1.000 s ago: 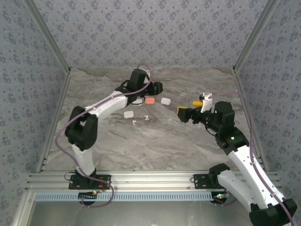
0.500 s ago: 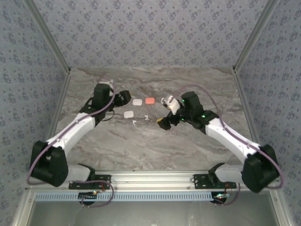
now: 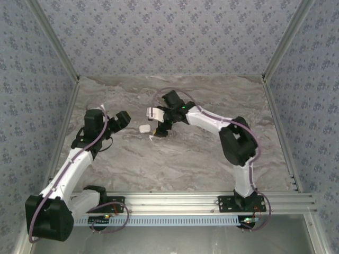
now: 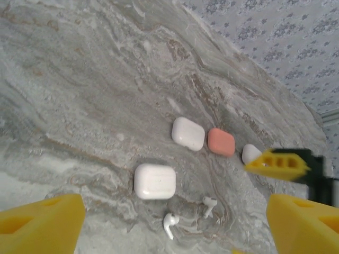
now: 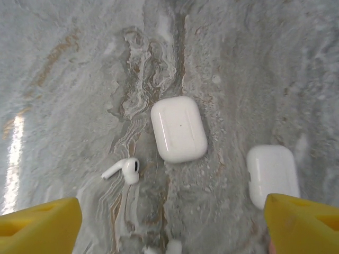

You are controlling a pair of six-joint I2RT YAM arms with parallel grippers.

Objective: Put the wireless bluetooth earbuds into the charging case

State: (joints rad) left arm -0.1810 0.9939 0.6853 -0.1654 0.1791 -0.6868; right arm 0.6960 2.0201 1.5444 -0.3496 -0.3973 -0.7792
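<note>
Two white earbuds (image 4: 170, 224) (image 4: 209, 203) lie loose on the marble table, just near a closed white charging case (image 4: 154, 181). In the right wrist view that case (image 5: 178, 128) sits ahead of one earbud (image 5: 123, 169), and another earbud (image 5: 169, 247) shows partly at the bottom edge. My right gripper (image 3: 160, 127) hovers open above them, nothing between its fingers. My left gripper (image 3: 121, 117) hangs open to the left of the case (image 3: 144, 128), apart from it and holding nothing.
Farther back stand a second closed white case (image 4: 188, 133), a coral case (image 4: 221, 142) and a third white case (image 4: 250, 153), half hidden by my right gripper's yellow finger (image 4: 278, 164). Patterned walls close in the table (image 3: 175, 164) on three sides.
My right arm has swung from the right side across to the cases and earbuds. My left arm has pulled back to the left, away from the cases, and its jaws have opened wider.
</note>
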